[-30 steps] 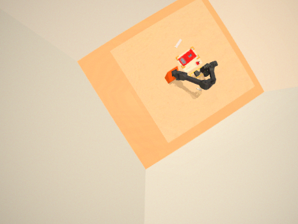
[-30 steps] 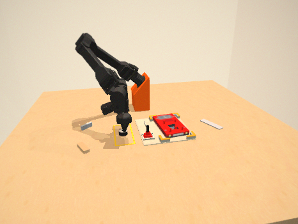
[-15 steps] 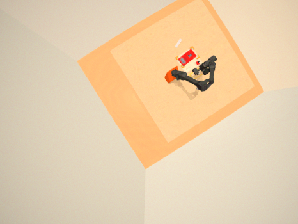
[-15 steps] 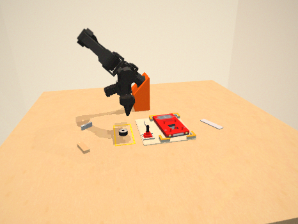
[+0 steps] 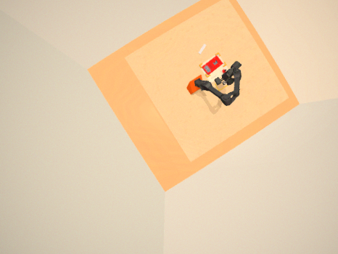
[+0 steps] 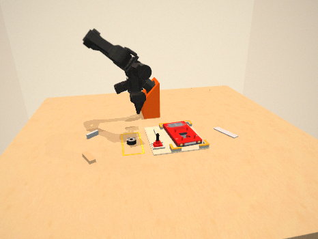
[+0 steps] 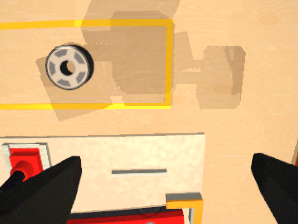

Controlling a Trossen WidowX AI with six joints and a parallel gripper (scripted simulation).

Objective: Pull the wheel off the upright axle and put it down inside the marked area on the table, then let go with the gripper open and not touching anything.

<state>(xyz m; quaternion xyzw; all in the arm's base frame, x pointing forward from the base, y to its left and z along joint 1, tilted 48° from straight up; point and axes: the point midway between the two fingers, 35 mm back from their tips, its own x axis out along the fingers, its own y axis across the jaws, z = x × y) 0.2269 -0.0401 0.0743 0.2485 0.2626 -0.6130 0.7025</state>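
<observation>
The wheel (image 6: 131, 141) (image 7: 80, 70), black with a light spoked face, lies flat on the table inside the yellow outlined area (image 6: 133, 154) (image 7: 169, 70). The wheel does not touch the outline. My gripper (image 6: 138, 112) (image 7: 167, 163) is open and empty. It hangs above the table, clear of the wheel, which lies beyond the fingertips in the upper left of the wrist view. The upright axle (image 6: 157, 137) (image 7: 15, 176) is black, stands on a red base (image 6: 157, 144) (image 7: 25, 156) and carries no wheel. In the top view the arm makes the wheel hard to see.
A red car body (image 6: 191, 136) (image 5: 217, 62) sits between yellow-orange corner pieces on the cream board (image 6: 164, 151) (image 7: 125, 150). The orange block (image 6: 151, 107) (image 5: 192, 87) stands behind. A white strip (image 6: 226, 132) (image 5: 202, 48), a grey block (image 6: 92, 134) and a tan block (image 6: 89, 158) lie around.
</observation>
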